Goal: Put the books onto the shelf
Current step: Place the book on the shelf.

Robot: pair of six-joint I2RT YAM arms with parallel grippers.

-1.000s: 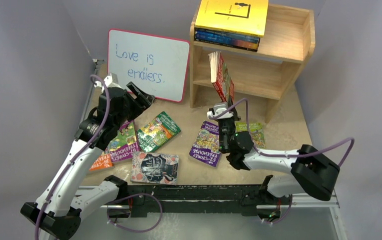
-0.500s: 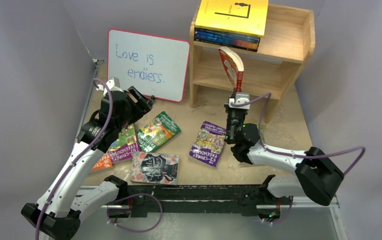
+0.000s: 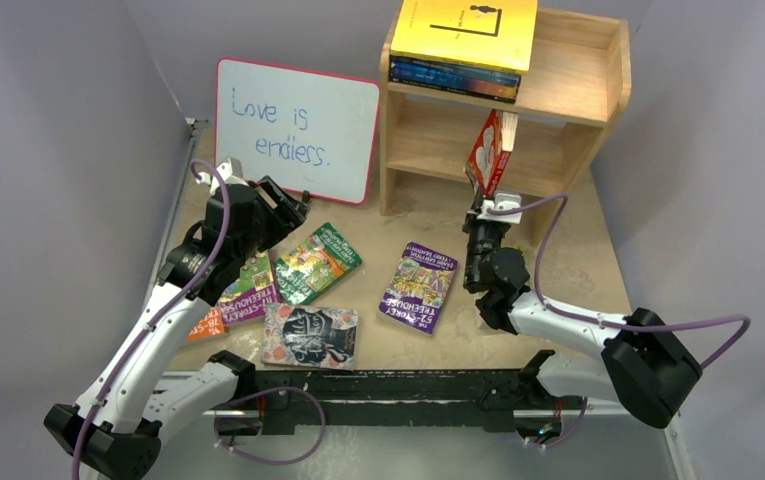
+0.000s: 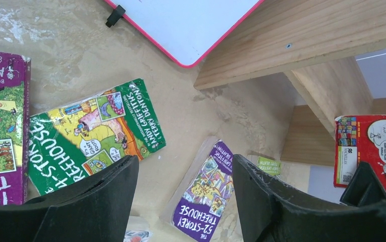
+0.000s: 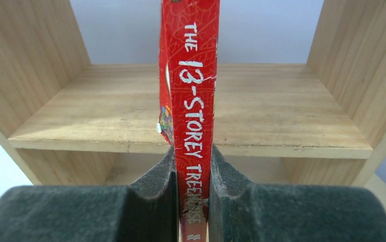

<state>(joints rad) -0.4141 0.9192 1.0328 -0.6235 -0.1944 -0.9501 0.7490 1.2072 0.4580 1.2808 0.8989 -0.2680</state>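
- The red book [image 3: 490, 152] has been carried further right and slightly farther from the shelf [image 3: 568, 150] than half a second ago; it is now held on edge right at the front of the lower tier, below the top board.
- The right gripper [image 5: 191, 174] is clamped on the red book's spine, which reads "THE 13-STOREY TREEHOUSE".
- The right arm has been swung right and slightly back from the shelf; its elbow is seen moved right.
- The left gripper [image 4: 183, 194] is barely shifted from earlier: jaws held wide apart with nothing between them, hovering left of the shelf over the books lying flat.
- The yellow book [image 3: 466, 30] and the dark blue books [image 3: 455, 78] stacked under it are unchanged on the shelf's top tier.
- In front of the shelf, the purple book [image 3: 419, 286] is unmoved; "52-STOREY TREEHOUSE" is read on it.
- Left of the shelf, the green book [image 3: 316, 263] is marked "ANDY GRIFFITHS & TERRY DENTON"; its title is partly hidden.
- Further left, a second purple book [image 3: 248, 290] and an orange book [image 3: 204, 324] are partly covered by the left arm.
- The floral book [image 3: 310, 335] is lying nearest the arm bases; its title cannot be read.
- The whiteboard [image 3: 295, 128], left of the shelf, reads "Love is endless."
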